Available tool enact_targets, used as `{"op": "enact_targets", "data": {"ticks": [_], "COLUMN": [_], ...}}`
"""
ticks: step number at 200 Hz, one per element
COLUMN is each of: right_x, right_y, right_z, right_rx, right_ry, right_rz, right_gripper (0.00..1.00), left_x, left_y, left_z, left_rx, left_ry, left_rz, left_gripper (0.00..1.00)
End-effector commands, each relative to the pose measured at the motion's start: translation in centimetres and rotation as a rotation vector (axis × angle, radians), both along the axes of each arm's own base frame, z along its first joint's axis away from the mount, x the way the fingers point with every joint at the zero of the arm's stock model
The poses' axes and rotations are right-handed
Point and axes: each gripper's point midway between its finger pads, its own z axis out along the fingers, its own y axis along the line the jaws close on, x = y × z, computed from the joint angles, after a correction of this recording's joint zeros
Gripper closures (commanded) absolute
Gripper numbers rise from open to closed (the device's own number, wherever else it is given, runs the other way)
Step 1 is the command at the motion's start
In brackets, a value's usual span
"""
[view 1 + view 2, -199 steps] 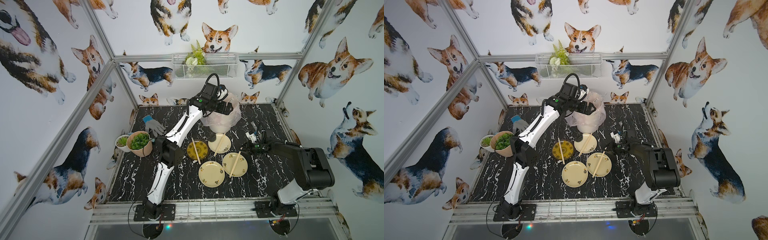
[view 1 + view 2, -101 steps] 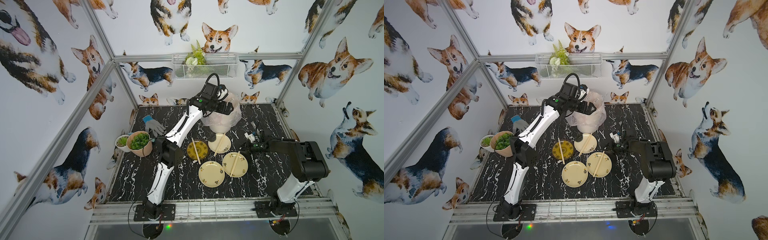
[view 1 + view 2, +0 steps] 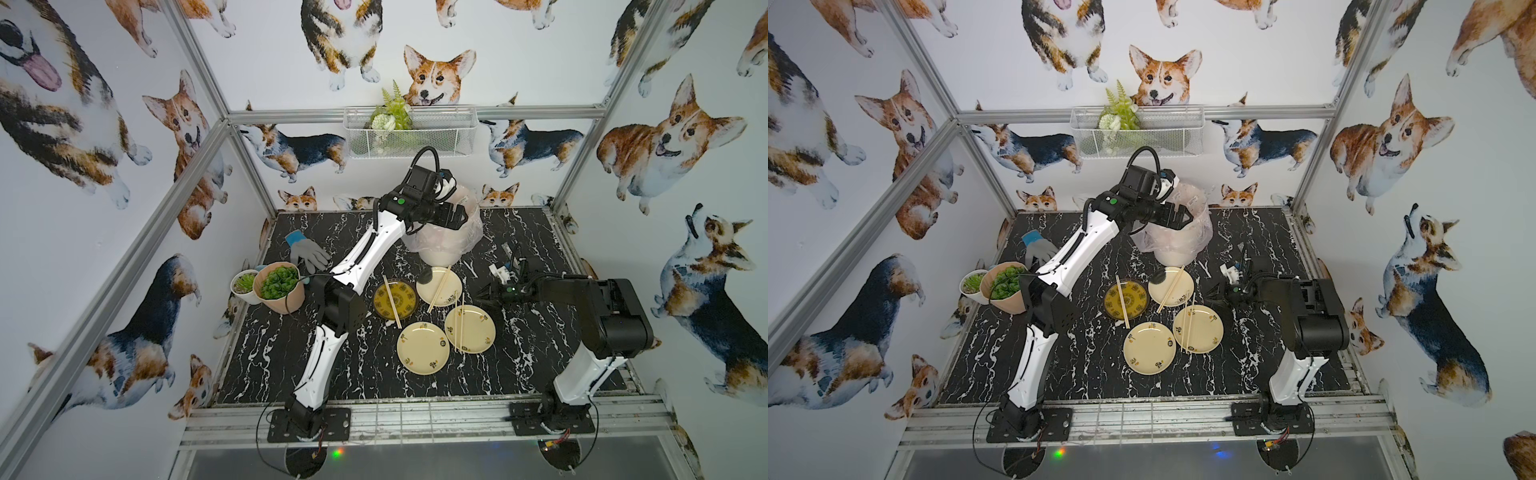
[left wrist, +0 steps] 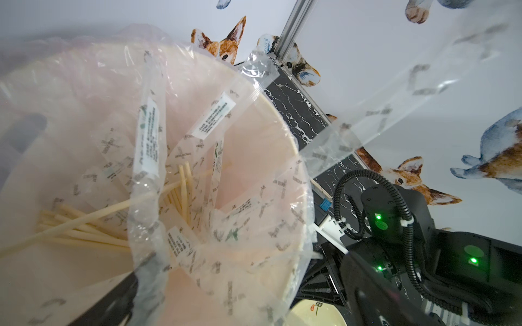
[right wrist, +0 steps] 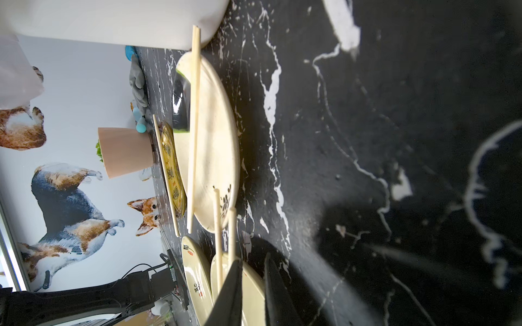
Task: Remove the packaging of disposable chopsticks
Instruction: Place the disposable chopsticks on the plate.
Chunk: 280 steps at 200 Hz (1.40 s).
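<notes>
Nearest of all, a bare plate (image 3: 424, 348) is seen with nothing on it. Just behind it, a pair of disposable chopsticks (image 3: 459, 322) is laid on a second plate (image 3: 478, 332), with no wrap on them. These sticks are stretched from near to far. The right gripper (image 3: 482, 293) is found just beside their far ends, low over the table. In the right wrist view its jaws are parted a little, and nothing is pinched between them. More bare sticks are laid across a dark yellow plate (image 3: 405, 297) and a pale plate (image 3: 451, 286) further back.

Farthest away, the left gripper (image 3: 455, 217) is held over the bin (image 3: 436, 255), spread wide. The packaging (image 4: 148, 132) is piled inside the bin, along with loose sticks. One long sleeve (image 4: 395, 93) is stretched across above the bin's rim. Whether it is touched by the gripper cannot be told. No wrapped pair is clearly seen on the table. If the plated sticks are to be picked up, the right arm is much the nearer one.
</notes>
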Motion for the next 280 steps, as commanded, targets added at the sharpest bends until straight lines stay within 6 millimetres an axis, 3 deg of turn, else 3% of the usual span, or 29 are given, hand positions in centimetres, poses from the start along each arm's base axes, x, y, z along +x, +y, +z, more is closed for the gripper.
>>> {"op": "enact_targets", "data": {"ticks": [1,68,154,185,210,257,280], "right_x": [0.4,0.8,0.8,0.3,-0.4,-0.9,-0.3], "right_y": [0.0,0.0,-0.2,-0.2,0.1,1.7,2.3], "right_z": [0.2,1.8,5.5,7.7,10.7,21.7,24.9], "right_rx": [0.003,0.007,-0.002,0.014,0.009,-0.069,-0.067], "right_ry": [-0.031,-0.071,-0.146,-0.184,-0.240,-0.543,-0.614], "right_rz": [0.007,-0.007,-0.026,-0.043,-0.060,-0.107,-0.140], "right_gripper": [0.81,0.77,0.76,0.75,0.70,0.59,0.57], "left_x": [0.0,0.0,-0.2,-0.2,-0.5,-0.5,-0.5], "left_y": [-0.1,-0.2,-0.3,-0.3,-0.5,-0.7,-0.9], "left_z": [0.5,0.3,0.4,0.3,0.4,0.8,1.5], "left_rx": [-0.013,-0.017,-0.023,-0.026,-0.033,-0.058,-0.087], "left_ry": [-0.006,0.003,0.006,0.013,0.022,0.032,0.036], "left_rz": [-0.007,-0.008,-0.014,-0.013,-0.022,-0.013,-0.012], "left_gripper": [0.00,0.00,0.00,0.00,0.00,0.00,0.00]}}
